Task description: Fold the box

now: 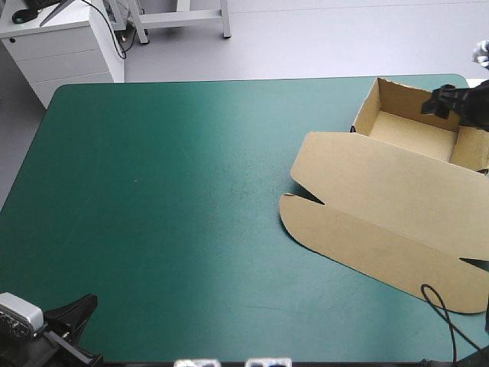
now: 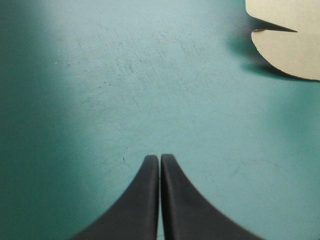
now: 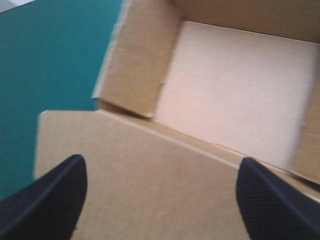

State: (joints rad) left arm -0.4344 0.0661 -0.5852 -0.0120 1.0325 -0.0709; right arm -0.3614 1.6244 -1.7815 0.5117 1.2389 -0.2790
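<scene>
Box (image 1: 382, 206) lies on the right half of the teal-green cover (image 1: 153, 191), its lid (image 1: 367, 229) flat toward the near edge and its tray (image 1: 412, 131), walls raised, by the far right corner. Nearest, at the near left corner, the left gripper (image 2: 160, 157) has its black fingers (image 2: 142, 200) pressed together into one point, holding nothing, over bare cover well apart from the box. Farther off, the right gripper (image 3: 161, 160) hangs above the box, fingers spread wide and gripping nothing, lid board beneath them, the tray's floor ahead.
</scene>
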